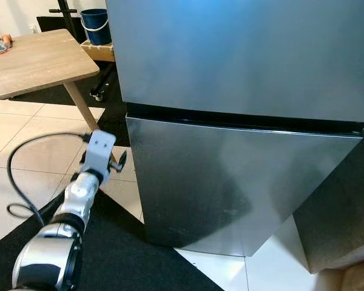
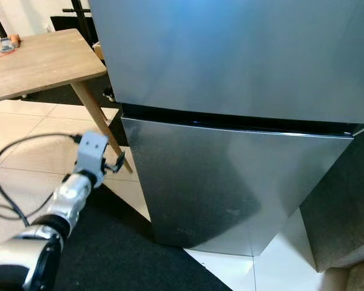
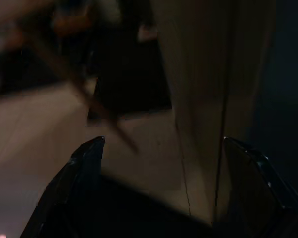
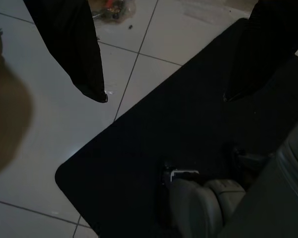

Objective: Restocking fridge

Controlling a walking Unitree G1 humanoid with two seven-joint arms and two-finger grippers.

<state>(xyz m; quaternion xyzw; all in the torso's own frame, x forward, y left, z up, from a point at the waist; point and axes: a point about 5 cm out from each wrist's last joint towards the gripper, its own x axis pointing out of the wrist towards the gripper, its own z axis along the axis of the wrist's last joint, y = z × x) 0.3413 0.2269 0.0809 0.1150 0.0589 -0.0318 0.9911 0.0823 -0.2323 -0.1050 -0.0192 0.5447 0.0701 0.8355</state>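
Right in front of the robot stands the tall stainless-steel two-door fridge (image 1: 242, 121), taking up most of the head view from about 12 to 4 o'clock. Both doors look shut, with just the dark seam between them. That fits either a fridge waiting to be opened or one closed up after loading, so there's honestly no telling how far along the restock is. No groceries are visible near it. Its long axis runs straight up and down, and the door fronts face the robot, angled a bit toward its left.

Off at 10 o'clock sits a light wooden table with slanted legs (image 1: 30, 60), and behind it a blue bucket (image 1: 96, 25).

The left gripper (image 1: 117, 162) is raised at roughly 8 o'clock, just beside the lower door's left edge, fingers spread, holding nothing. The right gripper (image 4: 164, 94) hangs over a black floor mat (image 4: 154, 148), also spread and empty.
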